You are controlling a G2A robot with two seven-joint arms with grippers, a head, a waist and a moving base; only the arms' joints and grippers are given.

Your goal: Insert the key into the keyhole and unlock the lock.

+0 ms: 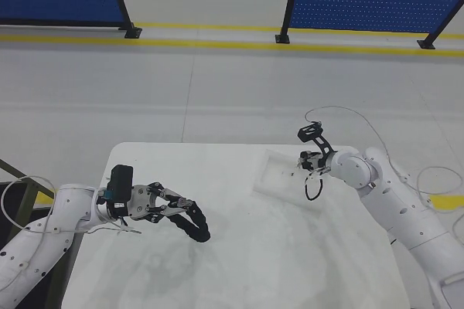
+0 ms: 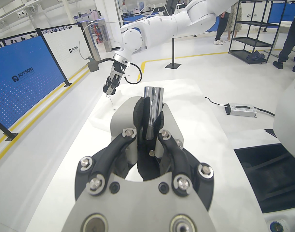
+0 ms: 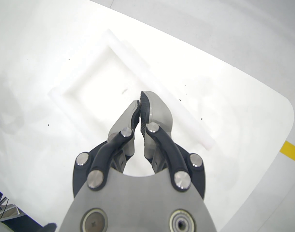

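From above, the left claw (image 1: 199, 229) sits over the white bench (image 1: 294, 255) and the right claw (image 1: 306, 164) above a foam tray (image 1: 271, 179), with blue barriers (image 1: 54, 11) beyond. The left wrist shows its claw gripping the chrome lock (image 2: 152, 107), and a sliver, perhaps the key (image 2: 110, 98), in the far claw. The right wrist shows that claw pinched tight. Lock and key are well apart, so insertion and turning remain.

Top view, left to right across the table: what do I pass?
left gripper, shut on the lock → white foam tray → right gripper, shut on the key, above the tray's right part
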